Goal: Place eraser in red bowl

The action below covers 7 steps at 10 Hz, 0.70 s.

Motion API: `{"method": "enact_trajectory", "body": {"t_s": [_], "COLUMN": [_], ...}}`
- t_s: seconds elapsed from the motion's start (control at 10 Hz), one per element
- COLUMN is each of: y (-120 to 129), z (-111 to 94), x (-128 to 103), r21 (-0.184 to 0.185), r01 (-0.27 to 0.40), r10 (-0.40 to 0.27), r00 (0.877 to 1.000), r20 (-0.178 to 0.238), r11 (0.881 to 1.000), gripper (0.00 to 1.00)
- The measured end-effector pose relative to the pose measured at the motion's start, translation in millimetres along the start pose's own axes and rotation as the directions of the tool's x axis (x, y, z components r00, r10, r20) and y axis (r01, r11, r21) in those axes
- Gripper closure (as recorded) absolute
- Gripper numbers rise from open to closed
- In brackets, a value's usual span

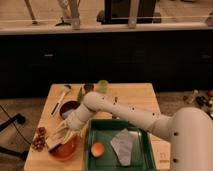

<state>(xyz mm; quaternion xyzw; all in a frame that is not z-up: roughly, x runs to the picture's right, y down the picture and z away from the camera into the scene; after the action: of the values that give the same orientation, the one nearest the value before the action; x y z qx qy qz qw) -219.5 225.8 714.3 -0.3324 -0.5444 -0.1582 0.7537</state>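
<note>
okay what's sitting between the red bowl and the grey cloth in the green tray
In the camera view, a round orange fruit lies in the green tray, between the red bowl and the grey cloth. The gripper hovers over the bowl.

the white arm (127, 116) reaches down to the left, its claw (59, 138) hanging low.

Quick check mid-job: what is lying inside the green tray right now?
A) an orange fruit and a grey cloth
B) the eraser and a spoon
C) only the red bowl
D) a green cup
A: the green tray holds the orange fruit and grey cloth; the gripper is over the red bowl, left of it.
</note>
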Motion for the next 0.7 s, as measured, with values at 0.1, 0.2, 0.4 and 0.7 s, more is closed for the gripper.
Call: {"method": "enact_trajectory", "body": {"t_s": [0.1,0.2,0.4,0.7], "y": [-0.3,-0.7,-0.3,2.7], "z": [-1.0,-1.6,-3.5,-7.9], "x": [-0.6,-2.2,-2.9,-3.0], "r21": [0.002,0.002,0.004,0.013], "r01": [0.002,0.006,0.009,0.011], "r10": [-0.002,-0.006,-0.009,-0.011], "r00": [1.000,1.000,1.000,1.000], "r20": [0.003,0.006,0.008,0.009], "r11": [1.000,1.000,1.000,1.000], "gripper": [0.20,0.20,0.20,0.20]}}
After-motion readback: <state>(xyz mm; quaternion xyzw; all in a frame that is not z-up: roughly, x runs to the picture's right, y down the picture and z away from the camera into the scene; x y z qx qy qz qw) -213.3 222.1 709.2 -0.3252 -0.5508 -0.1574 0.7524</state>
